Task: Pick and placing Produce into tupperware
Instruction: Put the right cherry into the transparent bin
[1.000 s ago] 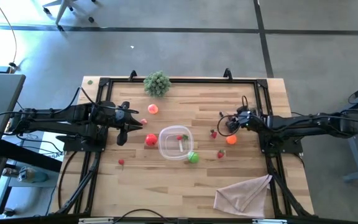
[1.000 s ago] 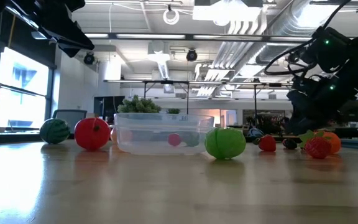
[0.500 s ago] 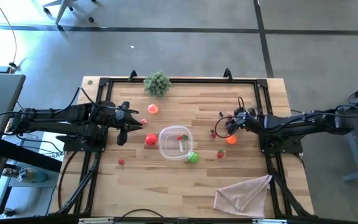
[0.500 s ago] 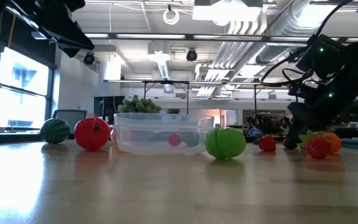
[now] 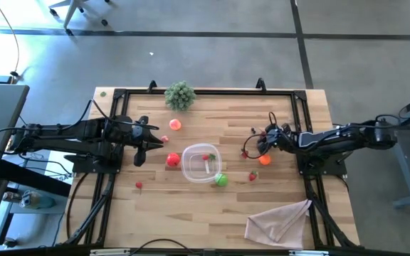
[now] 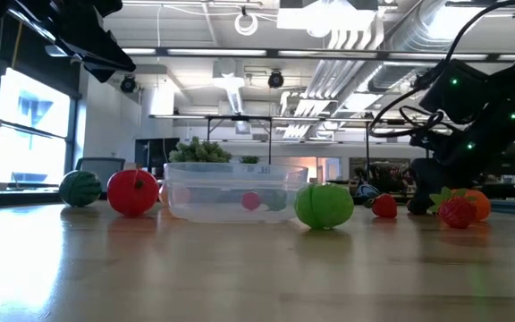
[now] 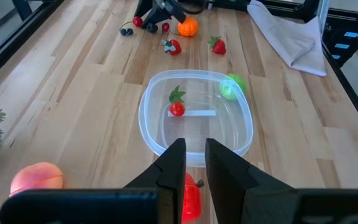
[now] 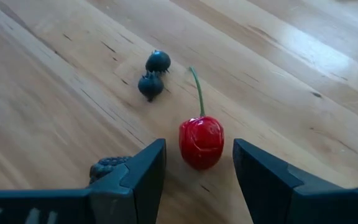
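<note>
Your right gripper (image 8: 197, 163) stands with its jaws wide apart, straddling a red cherry (image 8: 201, 141) low over the table, right of the tupperware (image 5: 202, 163). Risk: the cherry is small, round and glossy, though it sits about midway between the fingers. If you close now, it may squirt out sideways or roll toward the two dark berries (image 8: 153, 75) just beyond it. The upright stem (image 8: 197, 92) could also catch. Keep it centred while closing.

Your left gripper (image 7: 195, 163) hangs short of the tupperware's near rim, jaws narrow and holding nothing, with a red fruit (image 7: 191, 200) below them. Inside the tupperware lies one small red piece with a green top (image 7: 177, 106).

Against a second ago: your right arm has reached farther toward the cherry and dropped lower; your left arm has not moved.
</note>
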`<state>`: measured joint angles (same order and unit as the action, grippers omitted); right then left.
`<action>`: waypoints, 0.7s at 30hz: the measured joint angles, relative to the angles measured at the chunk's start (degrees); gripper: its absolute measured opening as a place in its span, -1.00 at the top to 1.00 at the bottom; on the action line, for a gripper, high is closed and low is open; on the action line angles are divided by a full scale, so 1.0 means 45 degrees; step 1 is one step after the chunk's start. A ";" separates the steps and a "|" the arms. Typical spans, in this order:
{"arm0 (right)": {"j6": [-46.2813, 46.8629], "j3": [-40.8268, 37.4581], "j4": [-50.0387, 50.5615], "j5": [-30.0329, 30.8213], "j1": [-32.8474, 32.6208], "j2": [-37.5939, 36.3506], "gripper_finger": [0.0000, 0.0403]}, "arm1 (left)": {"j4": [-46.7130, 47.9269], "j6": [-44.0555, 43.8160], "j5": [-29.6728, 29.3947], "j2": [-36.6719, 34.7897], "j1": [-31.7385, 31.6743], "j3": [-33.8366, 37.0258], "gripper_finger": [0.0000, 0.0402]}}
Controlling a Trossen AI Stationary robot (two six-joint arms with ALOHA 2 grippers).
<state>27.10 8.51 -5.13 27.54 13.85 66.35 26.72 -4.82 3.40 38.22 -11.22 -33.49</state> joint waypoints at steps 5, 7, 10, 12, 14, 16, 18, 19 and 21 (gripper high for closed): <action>-0.0034 0.0000 -0.0182 0.0027 0.0000 0.0101 0.10 | -0.0004 0.0004 -0.0001 0.0004 -0.0001 0.0000 0.75; -0.0036 0.0000 -0.0176 0.0032 0.0002 0.0101 0.11 | -0.0004 0.0003 0.0003 0.0001 0.0000 -0.0001 0.75; -0.0036 0.0000 -0.0176 -0.0025 0.0000 0.0101 0.19 | -0.0004 0.0000 0.0004 0.0001 0.0000 -0.0001 0.75; -0.0036 0.0000 -0.0203 -0.0074 0.0000 0.0101 0.28 | -0.0002 0.0004 0.0004 0.0005 -0.0002 0.0002 0.75; -0.0034 0.0000 -0.0212 -0.0092 0.0000 0.0103 0.36 | -0.0004 0.0001 0.0003 0.0000 0.0000 0.0003 0.75; -0.0036 0.0000 -0.0213 -0.0082 0.0000 0.0106 0.42 | -0.0004 0.0001 0.0003 0.0002 -0.0002 -0.0001 0.75; -0.0036 0.0000 -0.0208 -0.0065 0.0005 0.0106 0.47 | -0.0004 0.0004 0.0004 0.0000 0.0000 0.0000 0.75; -0.0037 0.0000 -0.0208 -0.0052 0.0005 0.0106 0.50 | 0.0000 0.0004 -0.0001 0.0000 0.0000 0.0000 0.75; -0.0055 0.0000 -0.0208 0.0021 0.0005 0.0107 0.55 | -0.0004 0.0002 -0.0001 0.0003 0.0000 0.0002 0.75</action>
<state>26.85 8.51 -6.07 27.63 13.87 66.83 26.70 -4.81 3.40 38.23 -11.22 -33.48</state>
